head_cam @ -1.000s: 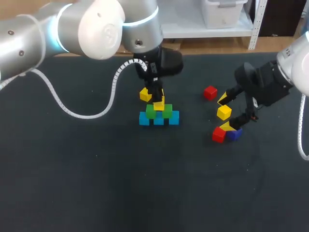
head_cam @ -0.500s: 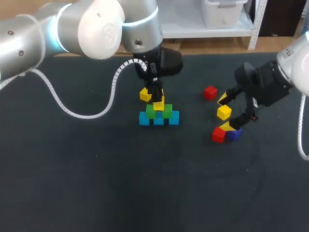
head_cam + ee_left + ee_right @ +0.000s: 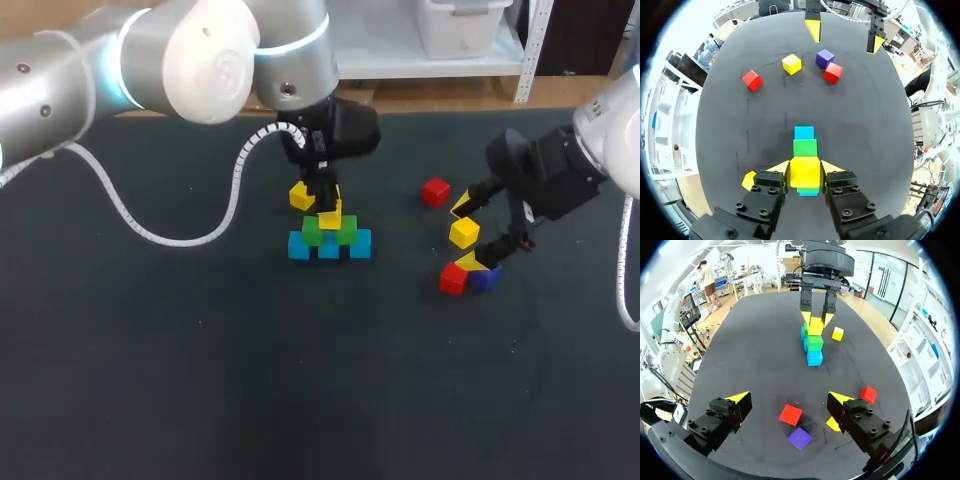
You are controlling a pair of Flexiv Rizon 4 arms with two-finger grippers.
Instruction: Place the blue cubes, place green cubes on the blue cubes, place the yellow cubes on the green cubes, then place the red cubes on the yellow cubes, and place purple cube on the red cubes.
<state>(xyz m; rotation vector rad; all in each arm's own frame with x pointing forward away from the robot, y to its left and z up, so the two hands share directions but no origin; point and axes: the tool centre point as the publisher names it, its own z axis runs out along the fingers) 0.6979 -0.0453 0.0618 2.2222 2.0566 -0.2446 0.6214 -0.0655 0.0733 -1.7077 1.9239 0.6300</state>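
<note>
The left gripper (image 3: pixel 806 167) is clenched on a yellow cube (image 3: pixel 805 174) that sits atop the green cubes (image 3: pixel 345 231), which rest on the blue cubes (image 3: pixel 360 244) near the counter's (image 3: pixel 200 380) middle. The right gripper (image 3: pixel 789 399) hangs released above a red cube (image 3: pixel 790 414) and the purple cube (image 3: pixel 800 438), nearer the right edge.

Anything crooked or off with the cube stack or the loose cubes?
Nothing stands out. The yellow cube held in the fingers of the left gripper sits square on the green cubes, which line up over the blue cubes. The loose cubes lie flat on the black table.
</note>
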